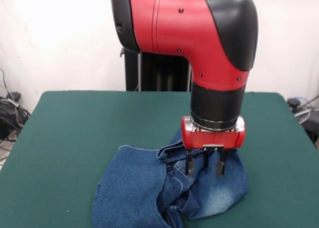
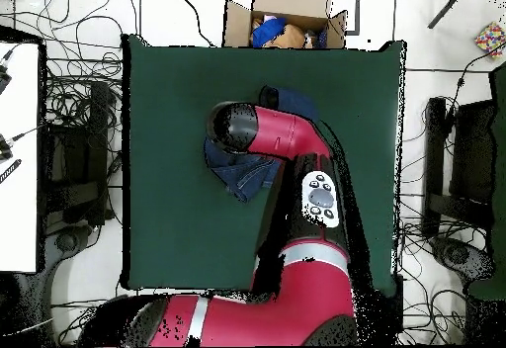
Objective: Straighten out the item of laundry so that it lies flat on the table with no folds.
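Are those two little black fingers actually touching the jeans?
Not touching. In the front view the gripper stands open, and its fingers hang above the bunched jeans; the arm hides this overhead.

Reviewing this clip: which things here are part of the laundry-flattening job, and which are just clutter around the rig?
Part of the job:
- jeans, crumpled with folds
- green table
- claw, open, fingers down at the denim

Just lying about:
- cardboard box with items inside, beyond the table edge
- cables on the floor
- colourful cube in the overhead view's corner
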